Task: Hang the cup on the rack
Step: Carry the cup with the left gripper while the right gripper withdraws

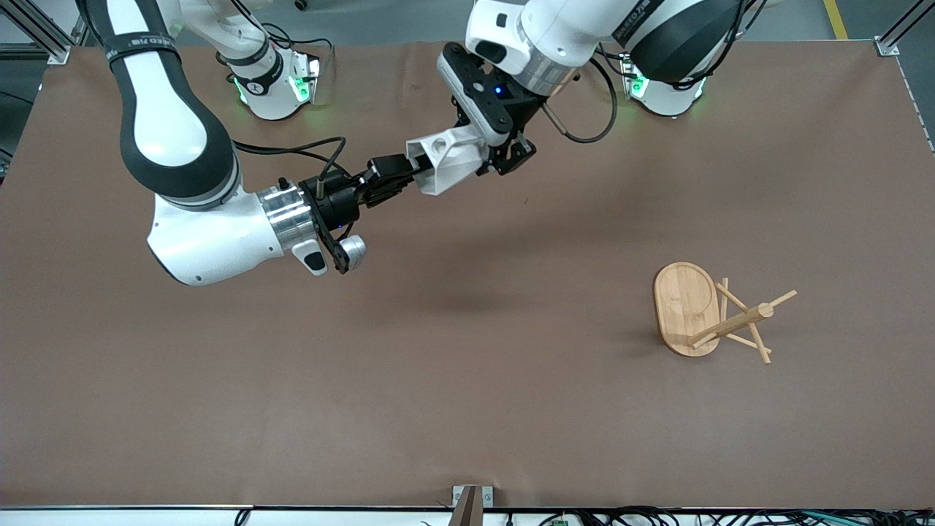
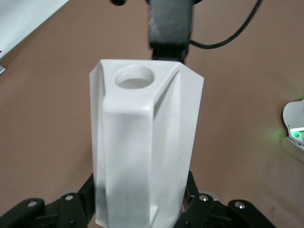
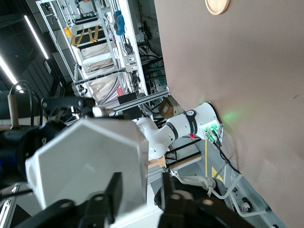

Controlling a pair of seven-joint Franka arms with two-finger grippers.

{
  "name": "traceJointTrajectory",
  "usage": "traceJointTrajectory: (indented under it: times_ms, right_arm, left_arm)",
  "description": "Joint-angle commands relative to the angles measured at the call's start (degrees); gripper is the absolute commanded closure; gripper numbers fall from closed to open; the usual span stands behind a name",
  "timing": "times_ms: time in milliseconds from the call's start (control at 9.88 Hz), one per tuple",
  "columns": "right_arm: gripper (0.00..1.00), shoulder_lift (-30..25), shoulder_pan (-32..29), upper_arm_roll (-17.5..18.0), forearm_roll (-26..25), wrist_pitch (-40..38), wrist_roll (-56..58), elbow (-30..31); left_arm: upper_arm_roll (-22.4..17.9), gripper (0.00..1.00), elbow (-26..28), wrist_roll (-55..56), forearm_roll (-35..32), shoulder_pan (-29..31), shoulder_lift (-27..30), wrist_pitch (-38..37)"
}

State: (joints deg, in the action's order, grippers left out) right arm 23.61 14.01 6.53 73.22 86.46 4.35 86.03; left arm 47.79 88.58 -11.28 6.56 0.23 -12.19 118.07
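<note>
The white faceted cup (image 1: pixel 449 157) is held on its side in the air over the table's middle, between both grippers. My left gripper (image 1: pixel 498 157) is shut on its narrow end; in the left wrist view the fingers (image 2: pixel 192 192) press the cup (image 2: pixel 142 142) on both sides, and the handle tab's hole points up. My right gripper (image 1: pixel 398 175) is at the cup's wide rim. In the right wrist view its fingers (image 3: pixel 114 190) straddle the cup's (image 3: pixel 90 161) wall with a gap showing. The bamboo rack (image 1: pixel 683 303) sits toward the left arm's end, nearer the front camera.
The rack's post and thin pegs (image 1: pixel 745 318) slant away from its oval base toward the left arm's end. Its base edge shows in the right wrist view (image 3: pixel 217 4). The right gripper shows at the cup's rim in the left wrist view (image 2: pixel 171 23). Brown mat covers the table.
</note>
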Motion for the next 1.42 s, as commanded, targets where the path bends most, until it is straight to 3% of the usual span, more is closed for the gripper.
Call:
traceJointTrajectory:
  times_ms: [0,203,506,1013,1316]
  right_arm:
    - [0.0,-1.81,-1.26,-0.29,-3.31,0.11,-1.36,0.28]
    - [0.0,-2.95,-5.28,-0.29,-11.83,0.64,-1.36,-0.16]
    - [0.0,-3.4,-12.58,-0.29,-25.97,3.43,-1.27,-0.16]
    - [0.0,-3.48,-19.44,-0.12,-52.69,12.85,-0.83,-0.16]
    - [0.0,-5.94,-19.72,-0.2,-60.28,13.12,-0.83,-1.47]
  left_arm:
    - [-0.07,0.95,1.16,0.21,-2.87,3.45,-0.64,-0.12]
    - [-0.16,0.95,1.51,0.73,-2.96,8.01,-0.73,-0.12]
    - [-0.16,0.95,5.11,12.83,-2.96,10.93,-0.29,-0.12]
    - [0.02,0.95,17.84,17.44,-2.7,20.93,5.5,-0.12]
    - [-0.07,0.94,24.07,19.01,-2.34,25.76,8.67,-0.56]
